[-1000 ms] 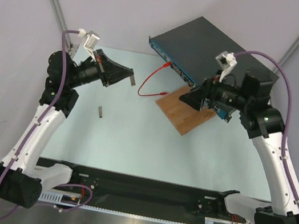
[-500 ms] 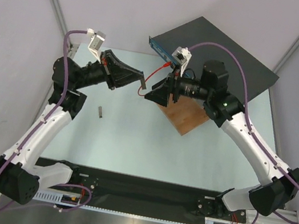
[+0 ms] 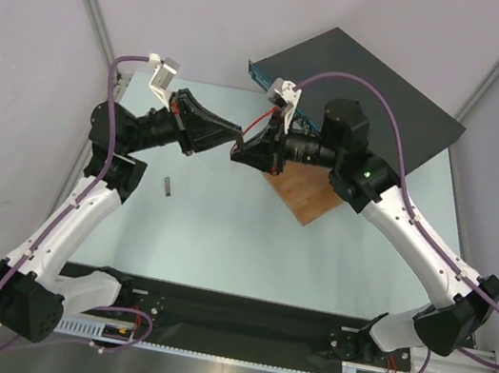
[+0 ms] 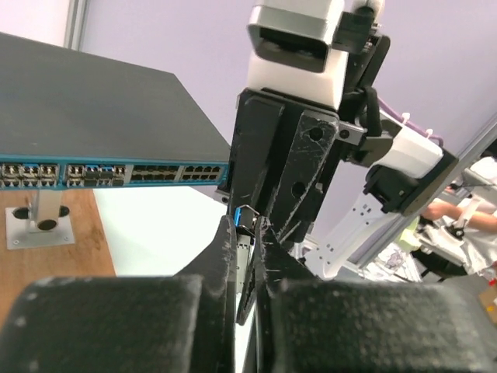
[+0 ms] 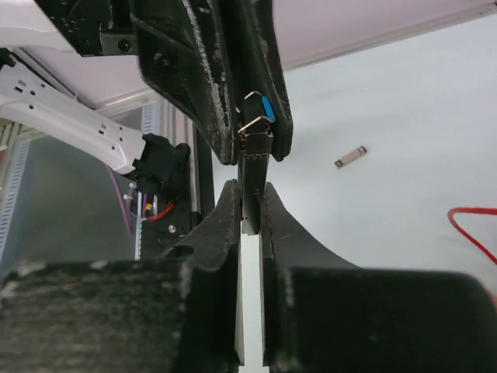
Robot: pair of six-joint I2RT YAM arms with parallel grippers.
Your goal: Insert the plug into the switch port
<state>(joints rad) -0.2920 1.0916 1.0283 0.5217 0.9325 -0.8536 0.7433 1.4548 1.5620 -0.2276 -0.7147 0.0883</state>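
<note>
L tool [image 3: 232, 134] & R tool [image 3: 239, 153] tips meet on plug [image 3: 236, 144], near switch [image 3: 374, 83] front.

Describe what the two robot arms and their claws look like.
The left arm and right arm have white links and black joints; a purple cable runs along each. The left claw and right claw are black, tapered wedges with scuffed fingers. A pale camera box tops each wrist.

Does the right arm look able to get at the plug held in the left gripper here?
Probably yes. The right gripper has its fingers closed around the free end of the plug, which sticks out of the left gripper in mid-air, with nothing between them.
</note>
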